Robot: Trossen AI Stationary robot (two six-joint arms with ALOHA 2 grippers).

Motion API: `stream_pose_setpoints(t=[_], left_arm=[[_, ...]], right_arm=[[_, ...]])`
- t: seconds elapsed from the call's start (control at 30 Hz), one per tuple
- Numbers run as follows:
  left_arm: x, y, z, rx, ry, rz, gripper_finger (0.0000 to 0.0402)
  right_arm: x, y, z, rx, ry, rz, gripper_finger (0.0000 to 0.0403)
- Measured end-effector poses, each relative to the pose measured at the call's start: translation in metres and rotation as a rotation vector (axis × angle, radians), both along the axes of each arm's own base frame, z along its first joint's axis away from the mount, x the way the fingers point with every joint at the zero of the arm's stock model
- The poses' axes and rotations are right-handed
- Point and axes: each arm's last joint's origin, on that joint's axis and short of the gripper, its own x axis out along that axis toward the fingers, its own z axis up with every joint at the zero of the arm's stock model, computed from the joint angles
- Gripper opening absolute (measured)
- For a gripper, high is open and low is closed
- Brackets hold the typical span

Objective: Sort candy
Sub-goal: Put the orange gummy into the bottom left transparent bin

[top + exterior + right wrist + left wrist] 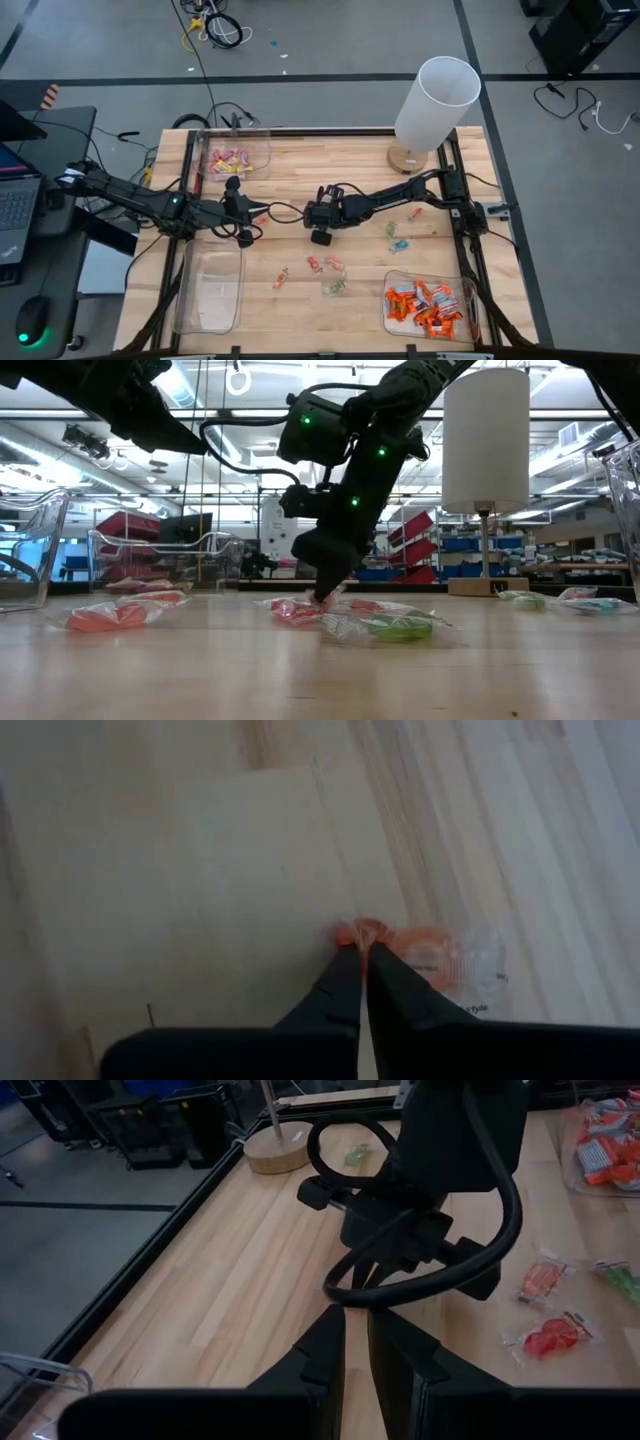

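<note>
Dark fingers of the right gripper (363,958) press together on the edge of a red-orange candy (425,953) lying on the wooden table (300,160) — the wrapper fans out just beside the tips. Further loose candies (400,626) lie near it. Facing it, close by, the left gripper (355,1342) hangs with its fingers nearly together, holding the right arm's black cable loop.
</note>
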Motion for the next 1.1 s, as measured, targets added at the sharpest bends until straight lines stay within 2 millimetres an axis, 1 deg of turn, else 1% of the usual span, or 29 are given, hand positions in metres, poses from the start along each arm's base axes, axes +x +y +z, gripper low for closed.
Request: stream_pose_setpoints(t=[0.1, 0.17, 0.33, 0.43, 0.53, 0.6, 0.7, 0.83, 0.93, 1.0, 1.1], left_arm=[[0.000, 0.000, 0.000, -0.001, -0.001, -0.001, 0.0049], [0.000, 0.000, 0.000, -0.003, -0.005, -0.002, 0.0049], [0.001, -0.001, 0.001, -0.009, -0.014, -0.011, 0.0049], [0.001, -0.001, 0.001, -0.009, -0.015, -0.014, 0.0049], [0.001, -0.001, 0.001, -0.009, -0.015, -0.015, 0.0049], [0.001, -0.001, 0.001, -0.007, -0.014, -0.016, 0.0049], [0.001, -0.002, 0.002, -0.004, -0.009, -0.065, 0.0051], [0.004, -0.009, 0.008, -0.022, -0.047, -0.287, 0.0061], [0.006, -0.013, 0.012, -0.025, -0.092, -0.418, 0.0071], [0.006, -0.014, 0.014, -0.013, -0.107, -0.446, 0.0080], [0.007, -0.015, 0.014, -0.005, -0.109, -0.483, 0.0100]], right_arm=[[-0.001, 0.002, 0.006, 0.011, -0.007, 0.011, 0.0007], [-0.002, 0.005, 0.014, 0.019, -0.027, 0.022, 0.0003], [-0.006, 0.008, 0.050, 0.036, -0.125, 0.047, 0.0001], [-0.009, 0.009, 0.067, 0.058, -0.168, 0.060, 0.0000], [-0.011, 0.011, 0.085, 0.123, -0.232, 0.104, 0.0000], [-0.011, 0.014, 0.097, 0.186, -0.290, 0.169, 0.0000], [-0.005, 0.019, 0.113, 0.310, -0.412, 0.321, 0.0000], [0.002, 0.027, 0.131, 0.550, -0.588, 0.621, 0.0000], [0.007, 0.032, 0.139, 0.692, -0.680, 0.824, 0.0000], [0.007, 0.033, 0.142, 0.716, -0.711, 0.882, 0.0000], [0.008, 0.033, 0.145, 0.713, -0.734, 0.896, 0.0000]])
